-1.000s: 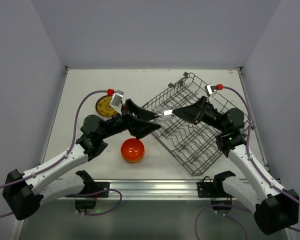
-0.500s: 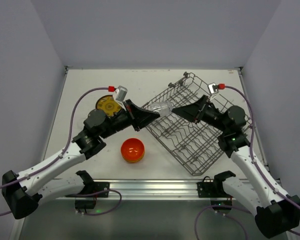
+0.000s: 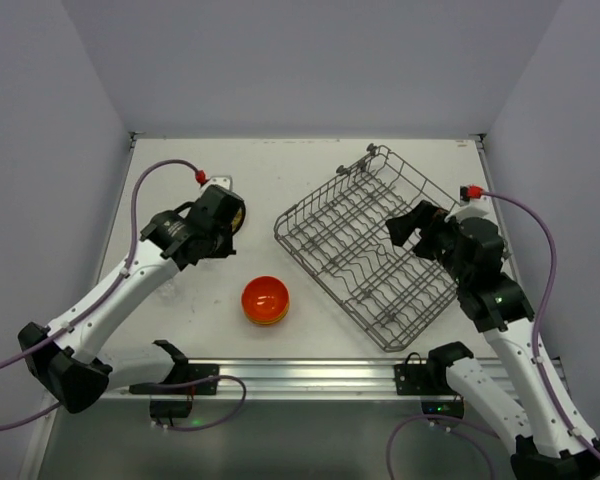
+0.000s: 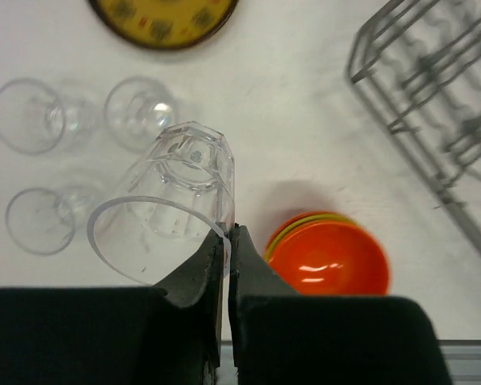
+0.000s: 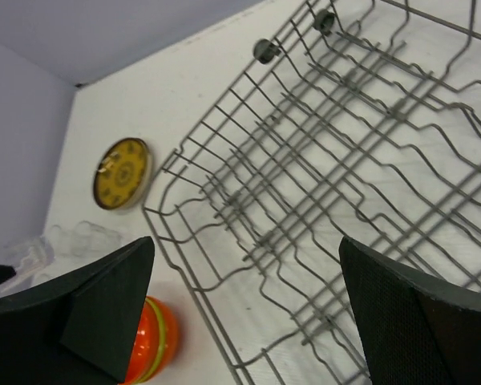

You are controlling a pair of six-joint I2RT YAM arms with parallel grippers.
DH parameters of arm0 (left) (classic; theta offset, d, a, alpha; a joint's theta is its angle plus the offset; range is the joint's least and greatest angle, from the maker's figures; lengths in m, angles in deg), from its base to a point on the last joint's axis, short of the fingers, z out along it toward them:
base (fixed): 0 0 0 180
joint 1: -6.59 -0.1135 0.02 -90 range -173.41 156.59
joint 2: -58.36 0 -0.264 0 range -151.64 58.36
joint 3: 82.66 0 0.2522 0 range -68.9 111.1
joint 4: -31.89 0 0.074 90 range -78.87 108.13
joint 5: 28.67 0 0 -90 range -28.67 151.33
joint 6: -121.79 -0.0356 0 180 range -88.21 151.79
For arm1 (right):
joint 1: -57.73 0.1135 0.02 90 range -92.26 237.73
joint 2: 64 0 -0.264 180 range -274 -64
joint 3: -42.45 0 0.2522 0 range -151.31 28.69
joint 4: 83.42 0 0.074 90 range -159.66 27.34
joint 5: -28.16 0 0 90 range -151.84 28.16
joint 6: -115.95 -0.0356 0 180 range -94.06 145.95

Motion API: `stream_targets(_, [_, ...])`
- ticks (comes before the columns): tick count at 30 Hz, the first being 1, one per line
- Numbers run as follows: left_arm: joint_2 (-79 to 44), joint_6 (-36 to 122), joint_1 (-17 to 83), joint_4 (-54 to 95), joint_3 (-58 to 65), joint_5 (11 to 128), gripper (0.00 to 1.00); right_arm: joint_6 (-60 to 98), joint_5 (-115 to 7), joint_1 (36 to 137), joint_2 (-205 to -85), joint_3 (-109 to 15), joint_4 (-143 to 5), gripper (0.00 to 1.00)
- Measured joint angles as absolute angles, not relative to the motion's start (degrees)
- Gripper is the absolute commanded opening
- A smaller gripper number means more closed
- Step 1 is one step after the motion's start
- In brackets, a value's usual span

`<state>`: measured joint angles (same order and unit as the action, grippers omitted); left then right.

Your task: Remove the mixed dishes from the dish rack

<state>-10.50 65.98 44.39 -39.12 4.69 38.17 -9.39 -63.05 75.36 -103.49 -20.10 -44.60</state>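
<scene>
Since a second ago: left arm drawn back from the dish rack to the table's left half, with a clear glass carried along. Right arm pulled back to the rack's right side, fingers now spread wide.

Near edge: aluminium rail, both arm bases bolted to it. Off-white table, matt, closed in by plain pale lilac-grey walls on three sides.

Left gripper: fingers pressed together on the glass's wall at the rim. Glass tilted, mouth toward the wrist camera, faceted base away.

Bowl stack noted near the front, left of the rack. Glossy orange bowl on top, yellow-green rim showing beneath.

Rack: grey wire, rows of upright tines, raised sides. Set diagonally on the right half. Right gripper held above it, touching nothing.

Farther left: three clear glasses standing close together on the table. Beyond them a round yellow patterned plate, lying flat.
</scene>
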Motion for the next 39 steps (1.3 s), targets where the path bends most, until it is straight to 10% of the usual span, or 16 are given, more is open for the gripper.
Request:
stream_targets(30, [-26.6, 59.43, 31.39, -37.81, -12.52, 47.66, 0.05, -2.94, -61.65, 75.36, -102.66, -16.17, -41.04, 0.99])
stream_targets(39, [-26.39, 58.57, 31.28, -36.78, -12.52, 47.72, 0.49, -2.92, -60.78, 75.36, -102.46, -16.06, -41.35, 0.99])
